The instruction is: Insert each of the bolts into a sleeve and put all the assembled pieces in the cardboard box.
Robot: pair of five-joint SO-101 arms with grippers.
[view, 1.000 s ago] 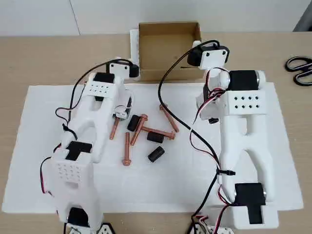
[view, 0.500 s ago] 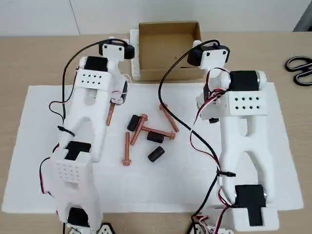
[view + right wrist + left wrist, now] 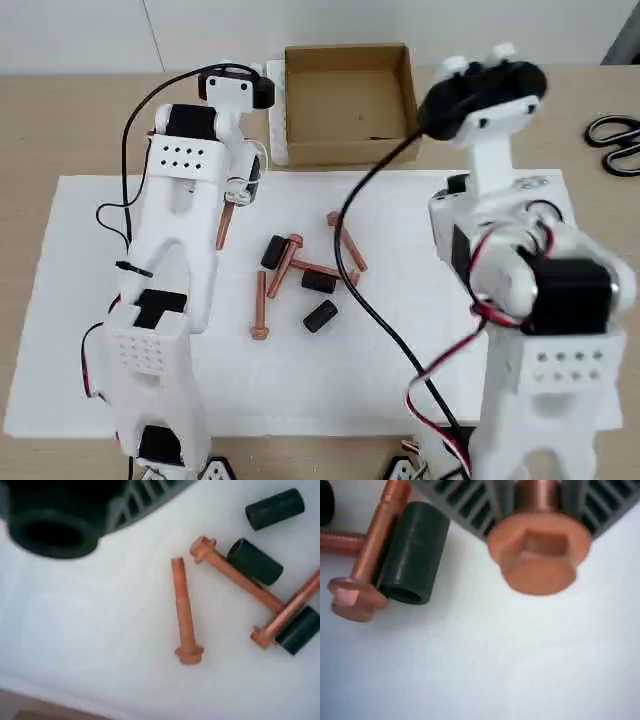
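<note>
Jaws of the left gripper [image 3: 538, 497] are clamped on the shaft of a copper bolt [image 3: 540, 555], whose hexagonal flanged head sticks out past the ribbed pads. In the high view this gripper sits at about 10 o'clock from the middle of the white sheet [image 3: 90, 300], close to the sheet's far edge.

The right gripper [image 3: 67, 505] is closed around a black sleeve [image 3: 52, 532], held above the sheet with its open bore in view.

The cardboard box [image 3: 347, 60] stands open at 12 o'clock, just beyond the sheet.

Around the sheet's middle lies a loose cluster. A lone bolt [image 3: 260, 305] is at the cluster's 8 o'clock. A slanted bolt [image 3: 285, 262] touches the upper sleeve [image 3: 273, 252] at 10 o'clock. A crosswise bolt [image 3: 325, 270] rests against the middle sleeve [image 3: 319, 282]. A far bolt [image 3: 345, 240] lies at 2 o'clock, and the lower sleeve [image 3: 320, 316] sits apart at 5 o'clock.

Scissors [image 3: 615, 143] lie on the table [image 3: 60, 120] at 2 o'clock, well apart from the sheet.
</note>
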